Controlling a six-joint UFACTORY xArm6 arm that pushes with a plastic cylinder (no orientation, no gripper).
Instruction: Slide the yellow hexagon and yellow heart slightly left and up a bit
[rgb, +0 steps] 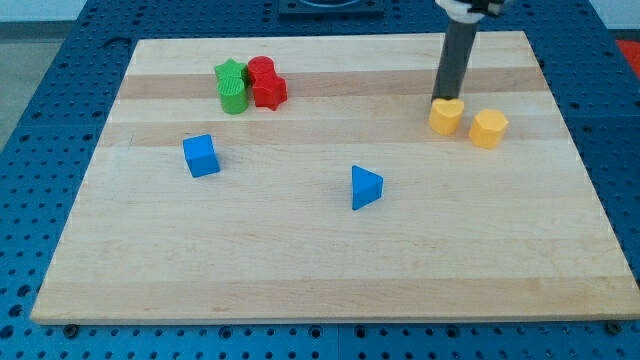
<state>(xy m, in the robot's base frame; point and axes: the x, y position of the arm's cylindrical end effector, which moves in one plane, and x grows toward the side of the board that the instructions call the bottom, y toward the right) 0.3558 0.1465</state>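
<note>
The yellow heart (446, 116) lies at the view's right, upper part of the wooden board (320, 250). The yellow hexagon (489, 128) sits just to its right, a small gap between them. My tip (444, 99) is at the lower end of the dark rod, which comes down from the view's top. The tip stands right at the top edge of the yellow heart, touching or nearly touching it. The hexagon is apart from the tip, to its lower right.
Two green blocks (232, 86) and two red blocks (266, 82) sit pressed together at the upper left. A blue cube (201, 155) lies at the left middle. A blue triangle (365, 187) lies near the centre. Blue perforated table surrounds the board.
</note>
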